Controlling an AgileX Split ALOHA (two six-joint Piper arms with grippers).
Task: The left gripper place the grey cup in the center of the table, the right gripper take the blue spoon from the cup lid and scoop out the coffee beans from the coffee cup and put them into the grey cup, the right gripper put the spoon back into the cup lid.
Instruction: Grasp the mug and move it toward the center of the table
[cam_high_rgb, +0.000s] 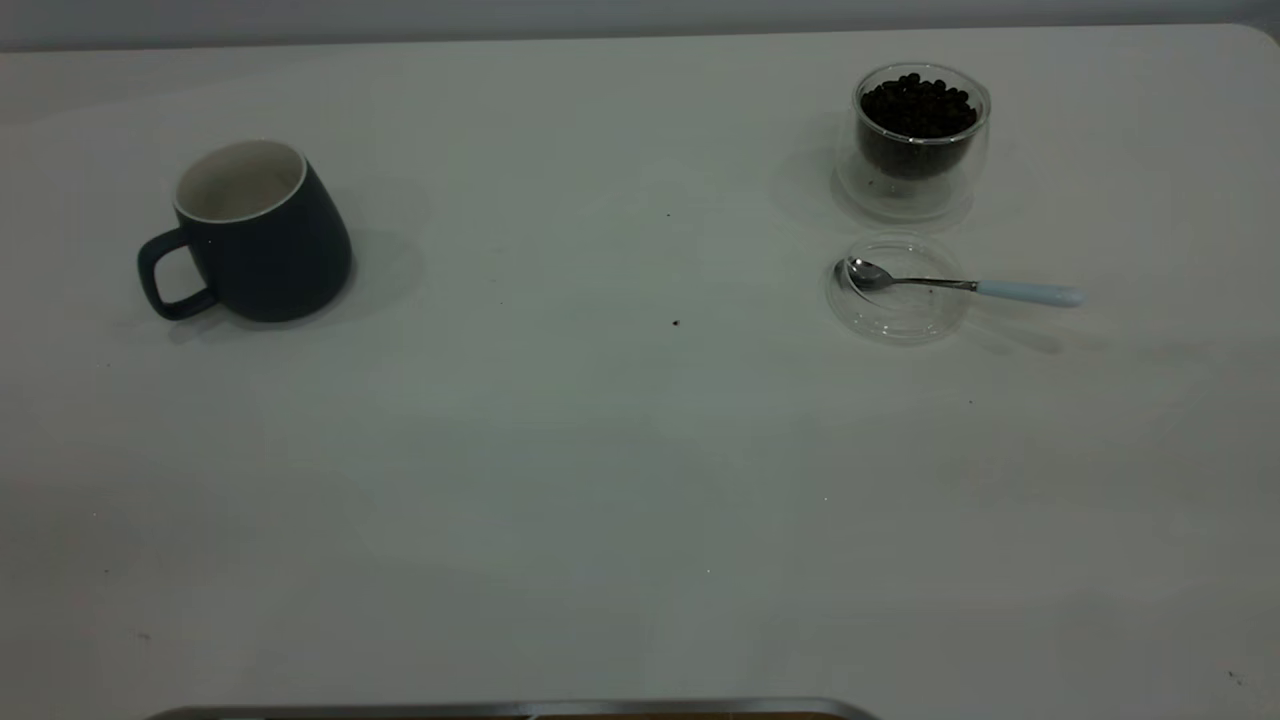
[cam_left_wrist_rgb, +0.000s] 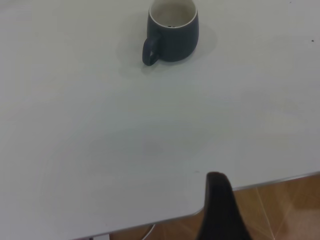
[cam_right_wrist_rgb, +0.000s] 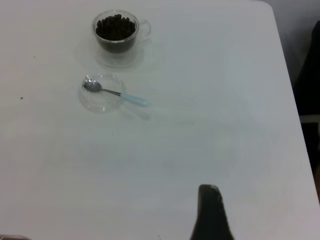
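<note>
Up past the far edge of the worktop (cam_high_rgb: 640, 450) runs a thin band of pale grey wall (cam_high_rgb: 640, 14), plain from corner to corner. Down at the near edge, a curved silver rim (cam_high_rgb: 510, 709) pokes in, with a sliver of brown just inside it; what it belongs to cannot be told. Over on the left wrist view, warm brown floor (cam_left_wrist_rgb: 282, 205) shows beyond the worktop's rounded corner, crossed by a few pale lines like tile joints. On the right wrist view, a tall dark shape (cam_right_wrist_rgb: 310, 80) stands just off the worktop's side edge, too shadowed to identify, with grey background (cam_right_wrist_rgb: 295, 20) above it near the corner.
</note>
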